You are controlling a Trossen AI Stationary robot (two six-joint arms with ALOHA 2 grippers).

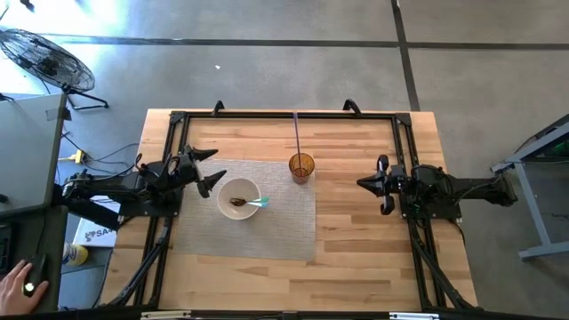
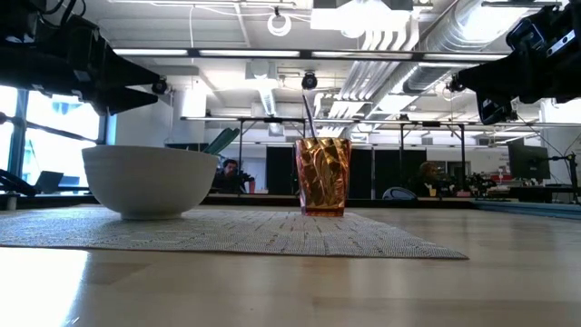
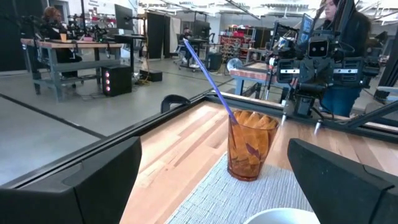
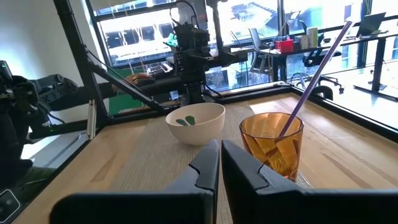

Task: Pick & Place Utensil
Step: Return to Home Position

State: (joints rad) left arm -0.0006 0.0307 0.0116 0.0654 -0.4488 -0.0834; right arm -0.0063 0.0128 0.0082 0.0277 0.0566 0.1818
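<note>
A white bowl (image 1: 238,197) stands on a grey woven placemat (image 1: 267,233). A teal-handled spoon (image 1: 258,203) lies in it, its handle leaning over the rim (image 2: 221,141) and its dark end in the bowl's bottom. An amber plastic cup (image 1: 301,167) with a purple straw (image 1: 296,133) stands at the mat's far right corner. My left gripper (image 1: 213,169) hovers open just left of the bowl and touches nothing; in its wrist view (image 3: 214,186) the cup (image 3: 250,144) is ahead. My right gripper (image 1: 362,184) is shut, right of the cup and above bare wood (image 4: 219,162).
A black metal frame (image 1: 284,116) runs along the table's far edge and sides. Bare wood lies between the cup and my right gripper and along the near edge. A floor fan (image 1: 49,58) and a person's hand (image 1: 18,283) are off the table to the left.
</note>
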